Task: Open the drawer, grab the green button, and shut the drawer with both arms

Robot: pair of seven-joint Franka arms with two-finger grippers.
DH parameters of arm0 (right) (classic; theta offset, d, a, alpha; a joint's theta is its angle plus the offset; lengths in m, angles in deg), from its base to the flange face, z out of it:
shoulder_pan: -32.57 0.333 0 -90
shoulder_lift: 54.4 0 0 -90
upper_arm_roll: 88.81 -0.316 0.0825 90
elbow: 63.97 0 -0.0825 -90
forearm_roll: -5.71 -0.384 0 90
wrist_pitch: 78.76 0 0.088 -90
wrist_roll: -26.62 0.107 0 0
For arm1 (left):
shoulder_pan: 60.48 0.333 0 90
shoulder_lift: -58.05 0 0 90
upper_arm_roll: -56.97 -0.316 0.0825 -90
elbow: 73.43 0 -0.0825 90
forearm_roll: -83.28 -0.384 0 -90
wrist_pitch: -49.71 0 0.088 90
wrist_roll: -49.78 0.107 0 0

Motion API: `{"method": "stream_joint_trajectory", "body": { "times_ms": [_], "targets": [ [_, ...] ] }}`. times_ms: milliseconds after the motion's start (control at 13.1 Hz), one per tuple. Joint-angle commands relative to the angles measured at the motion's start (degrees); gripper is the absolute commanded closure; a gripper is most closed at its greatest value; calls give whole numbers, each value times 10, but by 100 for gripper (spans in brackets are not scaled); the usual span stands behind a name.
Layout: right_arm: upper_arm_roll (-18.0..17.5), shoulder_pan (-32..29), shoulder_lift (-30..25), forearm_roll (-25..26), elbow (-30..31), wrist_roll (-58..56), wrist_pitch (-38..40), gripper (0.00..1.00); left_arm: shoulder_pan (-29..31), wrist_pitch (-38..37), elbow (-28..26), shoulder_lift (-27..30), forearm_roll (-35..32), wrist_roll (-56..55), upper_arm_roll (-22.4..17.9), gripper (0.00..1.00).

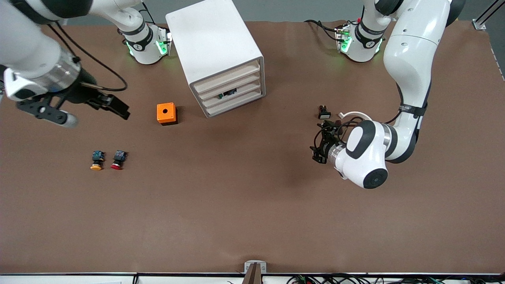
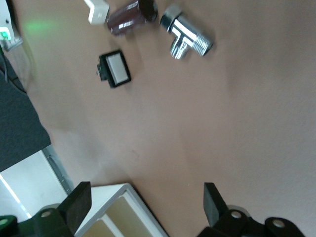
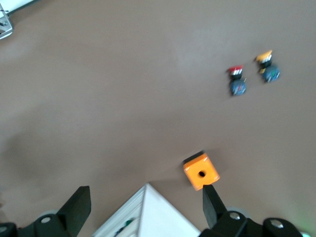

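The white cabinet stands mid-table near the arm bases. Its third drawer sits flush with the other drawers. The green button shows through the gap above the drawer's slat front, and also in the right wrist view. My right gripper is open and empty, up in the air toward the right arm's end of the table, apart from the cabinet. My left gripper is open and empty, low over the bare table toward the left arm's end, pointing at the cabinet's corner.
An orange box sits beside the cabinet. A yellow-capped button and a red-capped button lie nearer the front camera. By the left gripper lie a black switch, a chrome fitting and a dark red cylinder.
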Motion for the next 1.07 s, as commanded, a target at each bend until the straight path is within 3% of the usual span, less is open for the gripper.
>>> {"method": "stream_joint_trajectory", "body": {
  "times_ms": [0,306,612,995],
  "targets": [
    [4,68,15,10,-18,145,5,0,-4,-11,11,-11,35,-12,-1,0],
    [4,135,36,-2,-20,317,-5,0,-32,-6,17,-30,59,-139,1,0],
    [4,150,61,-57,-20,454,-27,0,-64,14,18,-44,68,-225,2,0],
    [4,189,107,-58,-20,602,-61,0,-87,30,19,-59,85,-284,2,0]
  ]
}}
